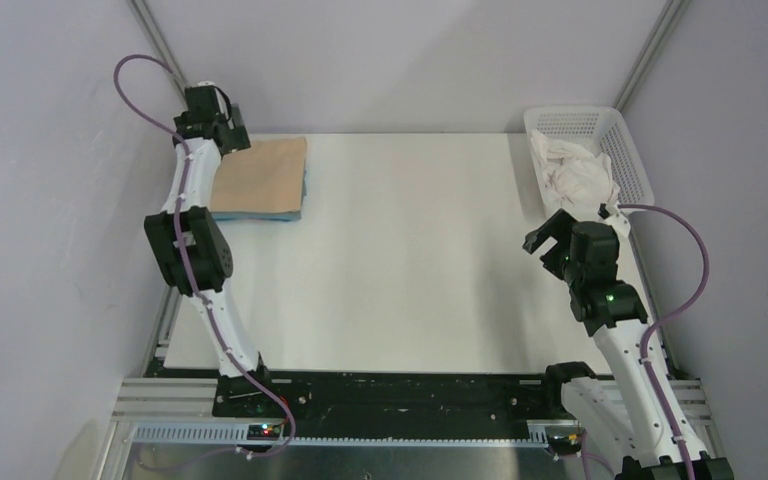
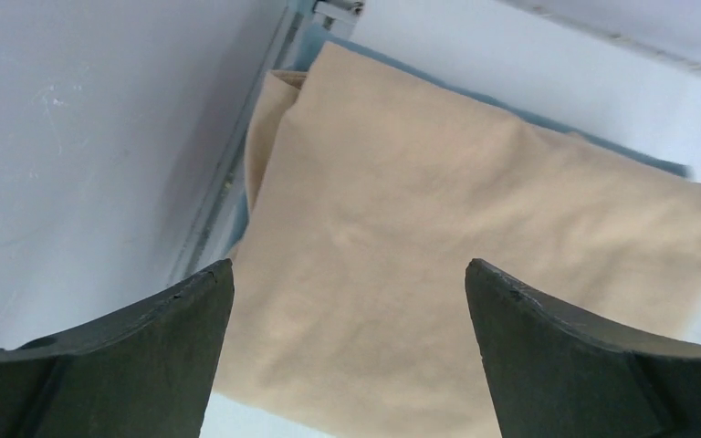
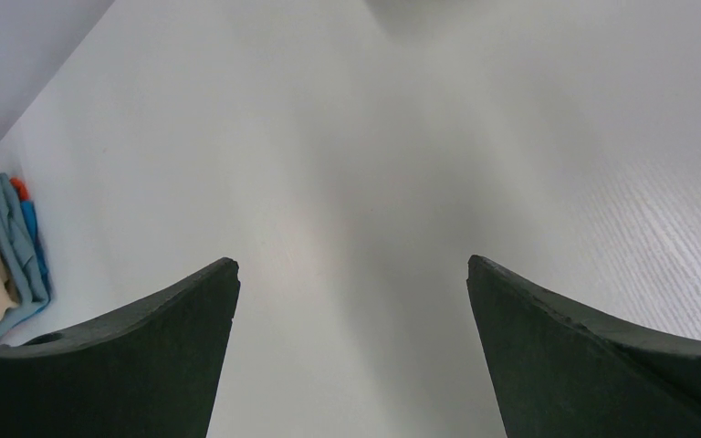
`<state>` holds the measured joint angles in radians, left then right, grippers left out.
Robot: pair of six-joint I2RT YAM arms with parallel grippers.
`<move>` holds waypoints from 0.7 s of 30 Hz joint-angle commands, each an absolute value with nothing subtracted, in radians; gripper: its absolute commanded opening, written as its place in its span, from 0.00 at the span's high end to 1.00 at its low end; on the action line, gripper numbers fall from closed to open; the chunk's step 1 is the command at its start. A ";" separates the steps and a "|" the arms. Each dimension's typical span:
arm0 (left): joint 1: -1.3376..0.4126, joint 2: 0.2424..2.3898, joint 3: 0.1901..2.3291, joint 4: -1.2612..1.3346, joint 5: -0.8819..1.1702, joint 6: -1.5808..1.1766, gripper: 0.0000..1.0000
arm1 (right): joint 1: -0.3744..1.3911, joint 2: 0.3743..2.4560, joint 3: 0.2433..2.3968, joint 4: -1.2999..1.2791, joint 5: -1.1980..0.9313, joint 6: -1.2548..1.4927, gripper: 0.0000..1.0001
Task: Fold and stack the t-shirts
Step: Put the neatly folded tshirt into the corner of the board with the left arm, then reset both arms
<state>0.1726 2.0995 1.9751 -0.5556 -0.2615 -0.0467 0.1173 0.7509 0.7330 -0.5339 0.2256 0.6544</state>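
Note:
A folded tan-beige t-shirt (image 1: 261, 176) lies on a folded teal-blue t-shirt (image 1: 304, 190) at the table's far left; only a blue edge shows under it. In the left wrist view the tan shirt (image 2: 438, 228) fills the frame, with a blue rim (image 2: 602, 146) behind it. My left gripper (image 1: 222, 128) hovers open and empty over the stack's far left corner (image 2: 349, 274). My right gripper (image 1: 550, 235) is open and empty above bare table at the right (image 3: 351, 274). The stack shows at the right wrist view's left edge (image 3: 0, 246).
A white lattice basket (image 1: 628, 150) stands at the far right corner and holds crumpled white cloth (image 1: 580, 175). Grey walls close in on the left, back and right. The table's aluminium frame runs along the near edge (image 1: 380, 400).

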 commanded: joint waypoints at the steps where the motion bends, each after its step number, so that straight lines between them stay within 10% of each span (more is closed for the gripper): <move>1: 0.149 1.862 1.913 -0.521 -0.149 -0.233 0.00 | 0.114 0.724 0.730 -0.538 0.144 0.655 0.01; 21: -0.566 0.602 0.420 -0.267 -0.401 -0.687 0.00 | 0.355 0.498 0.440 -0.614 0.298 0.687 0.01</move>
<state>-0.5167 0.7219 0.5285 -0.3065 -0.3756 -0.5732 0.2855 0.5350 0.5209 -0.6193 0.1642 0.6373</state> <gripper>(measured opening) 0.996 0.993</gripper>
